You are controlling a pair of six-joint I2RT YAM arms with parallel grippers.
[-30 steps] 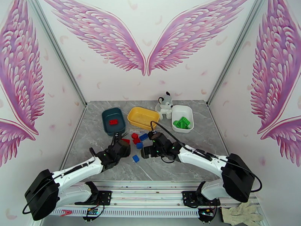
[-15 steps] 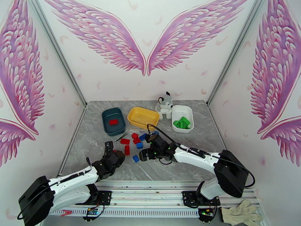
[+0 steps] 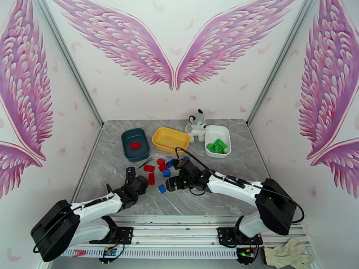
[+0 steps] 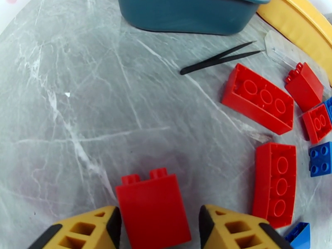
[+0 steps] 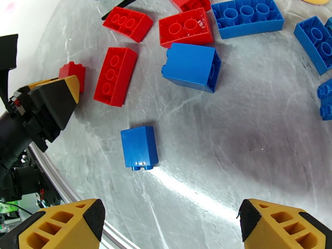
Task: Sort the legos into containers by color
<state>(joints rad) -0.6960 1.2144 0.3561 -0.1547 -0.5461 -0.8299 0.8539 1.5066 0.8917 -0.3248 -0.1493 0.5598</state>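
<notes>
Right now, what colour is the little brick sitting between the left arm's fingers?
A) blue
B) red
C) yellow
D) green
B: the brick between the left arm's fingers is plainly red, with its two studs pointing away from the camera.

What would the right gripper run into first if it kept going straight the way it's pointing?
Probably the small blue brick, lying just ahead of the open right gripper; depth is unclear, so the table could come first.
</notes>
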